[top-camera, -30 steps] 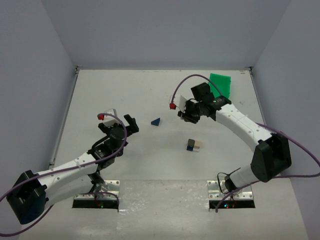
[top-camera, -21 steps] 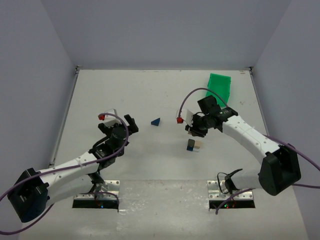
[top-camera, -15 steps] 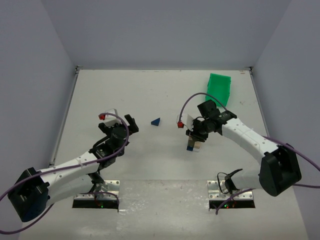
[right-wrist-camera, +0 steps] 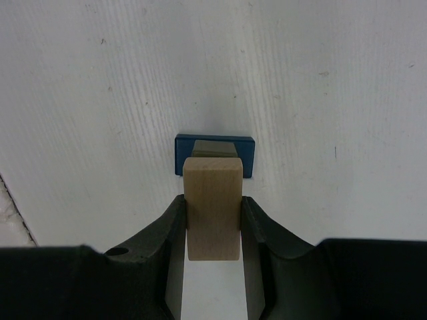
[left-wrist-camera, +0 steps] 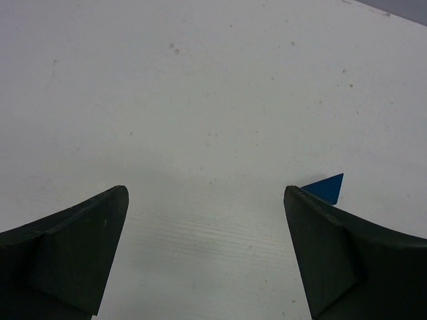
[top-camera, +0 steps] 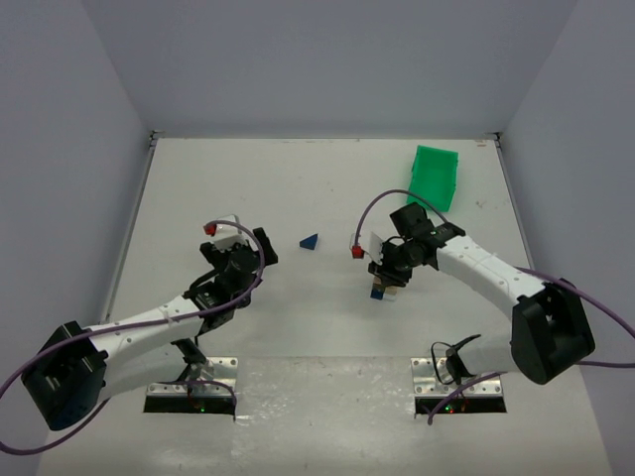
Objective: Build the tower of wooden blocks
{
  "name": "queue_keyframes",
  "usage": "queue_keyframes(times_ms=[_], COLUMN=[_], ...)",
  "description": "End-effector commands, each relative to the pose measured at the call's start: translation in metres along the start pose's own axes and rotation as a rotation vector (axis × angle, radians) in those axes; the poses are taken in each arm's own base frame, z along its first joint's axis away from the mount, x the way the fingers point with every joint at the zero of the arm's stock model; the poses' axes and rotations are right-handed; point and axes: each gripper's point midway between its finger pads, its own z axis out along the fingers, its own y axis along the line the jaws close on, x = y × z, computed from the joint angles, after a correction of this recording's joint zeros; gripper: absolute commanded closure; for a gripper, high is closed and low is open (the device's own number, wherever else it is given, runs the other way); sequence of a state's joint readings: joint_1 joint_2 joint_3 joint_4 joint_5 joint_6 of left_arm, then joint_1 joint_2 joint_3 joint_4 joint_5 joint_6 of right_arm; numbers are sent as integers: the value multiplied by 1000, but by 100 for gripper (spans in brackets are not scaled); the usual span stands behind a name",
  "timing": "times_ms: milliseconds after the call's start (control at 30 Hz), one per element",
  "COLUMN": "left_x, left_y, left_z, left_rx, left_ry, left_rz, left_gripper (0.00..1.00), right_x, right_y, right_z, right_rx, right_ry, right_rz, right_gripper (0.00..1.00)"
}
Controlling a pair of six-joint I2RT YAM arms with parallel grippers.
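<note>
My right gripper [right-wrist-camera: 212,202] is shut on a natural tan wooden block [right-wrist-camera: 212,213], held just above a dark blue block [right-wrist-camera: 248,159] lying on the table. In the top view the right gripper [top-camera: 387,272] hovers over this small block pile [top-camera: 378,294] and hides most of it. A blue wedge [top-camera: 311,241] lies alone on the table to the left of it. My left gripper [top-camera: 241,255] stands open and empty, left of the wedge. The left wrist view shows the left gripper [left-wrist-camera: 205,193] wide open, with the wedge [left-wrist-camera: 327,188] peeking past its right finger [left-wrist-camera: 340,253].
A green plastic bin [top-camera: 435,175] stands at the back right, beyond the right arm. Walls close the table [top-camera: 248,178] on the left, far and right sides. The arm bases sit at the near edge.
The right gripper carried the tan block from near the green bin down and toward the near edge, stopping over the blue block. The left arm shifted only slightly.
</note>
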State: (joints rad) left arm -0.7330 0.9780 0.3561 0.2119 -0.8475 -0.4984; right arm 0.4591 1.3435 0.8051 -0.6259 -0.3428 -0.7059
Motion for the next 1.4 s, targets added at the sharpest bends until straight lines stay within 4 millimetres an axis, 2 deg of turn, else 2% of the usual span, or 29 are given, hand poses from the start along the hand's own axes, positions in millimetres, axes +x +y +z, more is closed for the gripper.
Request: queue_keyframes(times_ms=[0,233,1367], left_x=[-15,-11,-2], left_y=[-12,-14,-13], left_z=[5,7,10], left_rx=[6,5,-19], left_ry=[-16,1,33], left_rz=[-19,-6,29], left_gripper=[0,0,0], right_x=[-6,3,4], right_y=[-8,-5,-8], right_z=[2,7,10], right_rx=[11,3,-4], right_ry=[-26,-15,-12], right_rz=[11,38,51], right_gripper=[84,83,77])
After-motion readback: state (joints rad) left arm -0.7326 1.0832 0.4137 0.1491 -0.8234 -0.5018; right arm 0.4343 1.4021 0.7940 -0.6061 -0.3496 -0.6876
